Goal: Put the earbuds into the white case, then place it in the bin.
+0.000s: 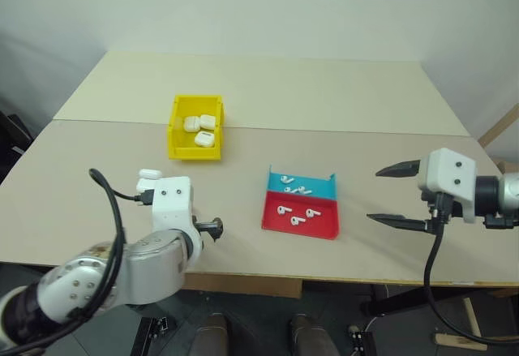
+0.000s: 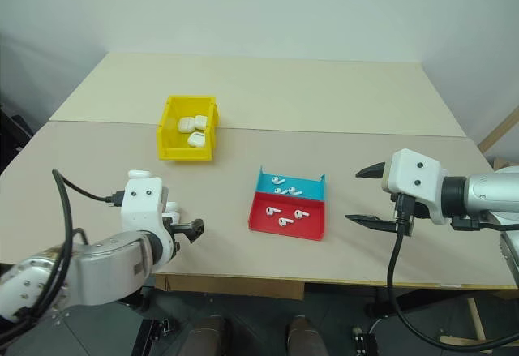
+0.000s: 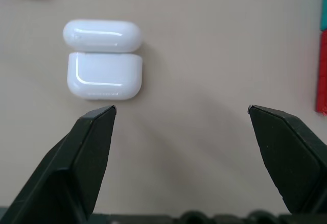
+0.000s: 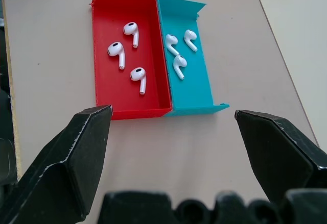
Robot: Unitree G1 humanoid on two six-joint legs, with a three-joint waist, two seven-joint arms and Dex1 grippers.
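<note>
Both your grippers hang spread and empty: the left gripper [image 3: 181,112] has the white case [image 3: 104,75] just beyond one fingertip, the right gripper [image 4: 171,114] faces the tray [image 4: 130,113] of earbuds [image 4: 138,75], and the bin [image 1: 180,144] is beyond both.

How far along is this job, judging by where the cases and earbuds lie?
Three white cases sit in the yellow bin. Nothing is in hand: the open left gripper hangs over an open white case on the table, and the open right gripper faces the tray. Six earbuds are left.
</note>
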